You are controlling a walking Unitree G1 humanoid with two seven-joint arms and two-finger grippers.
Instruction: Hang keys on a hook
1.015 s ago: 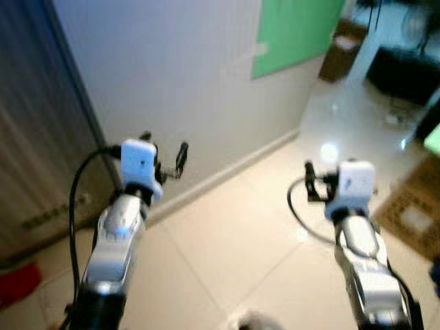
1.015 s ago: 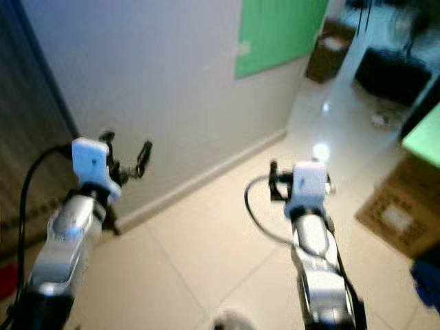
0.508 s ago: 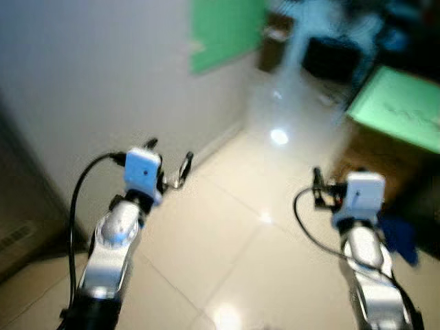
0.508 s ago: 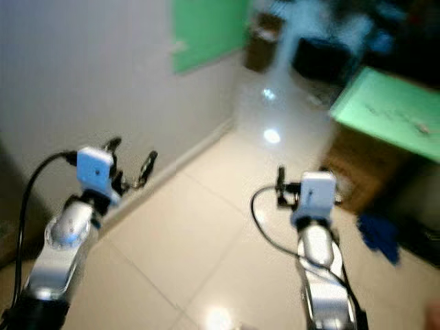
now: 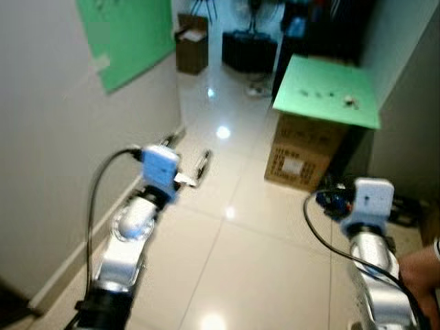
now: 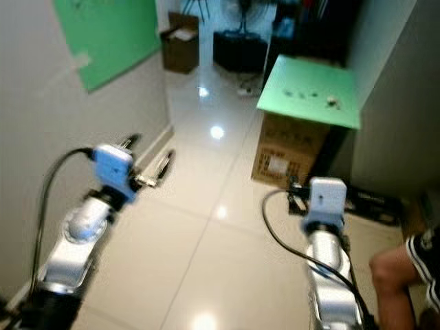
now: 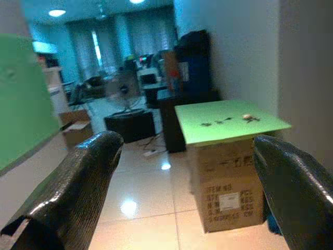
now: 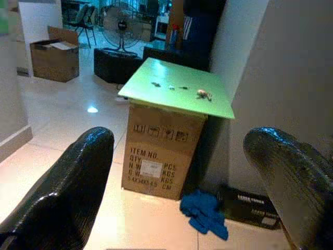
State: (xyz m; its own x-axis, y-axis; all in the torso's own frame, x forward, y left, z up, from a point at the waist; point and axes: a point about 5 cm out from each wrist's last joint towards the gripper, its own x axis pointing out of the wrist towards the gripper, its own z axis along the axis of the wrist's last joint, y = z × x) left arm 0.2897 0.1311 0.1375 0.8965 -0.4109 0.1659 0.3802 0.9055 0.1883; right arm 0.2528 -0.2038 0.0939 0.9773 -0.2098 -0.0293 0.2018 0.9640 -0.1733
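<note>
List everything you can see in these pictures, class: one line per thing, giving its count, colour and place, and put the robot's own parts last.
Board: one, light green, lying flat on the cardboard box.
Cardboard box: one, brown, on the floor under the board.
Small items: a few, dark, too small to identify, on the board.
Open box: one, brown, farther along the left wall.
Wall panel: one, green, left wall.
Cloth: one, blue, on the floor beside the box.
Fan: one, background.
Person's knee: lower right.
Left gripper: open, empty.
Right gripper: open, empty.

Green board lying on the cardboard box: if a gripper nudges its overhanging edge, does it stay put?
Probably not. The flat green board overhangs the brown cardboard box, so a downward nudge may tip it. It looks thin and light, apparently resting loose, so it would likely slide. The small items on top could scatter.
</note>
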